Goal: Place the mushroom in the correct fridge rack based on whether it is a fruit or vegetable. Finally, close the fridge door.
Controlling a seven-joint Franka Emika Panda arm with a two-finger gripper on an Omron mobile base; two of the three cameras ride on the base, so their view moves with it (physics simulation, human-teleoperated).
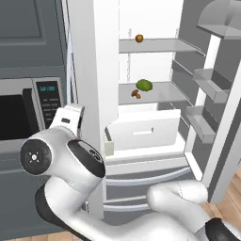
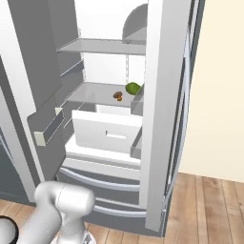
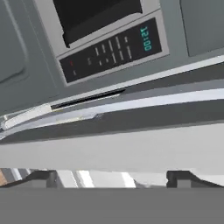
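Two items lay on the lower fridge shelf [image 1: 162, 94]: the mushroom [image 1: 135, 94] and, just beside it, a green vegetable [image 1: 144, 85]. The fridge door [image 2: 162, 114] stood open at right. The end effector [image 3: 112, 178], fingertips spread and holding nothing, faced the microwave [image 3: 109, 48] at left.

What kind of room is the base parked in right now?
A home kitchen, most likely: an open fridge with food on its shelves, a built-in microwave with a keypad, and a wood plank floor.
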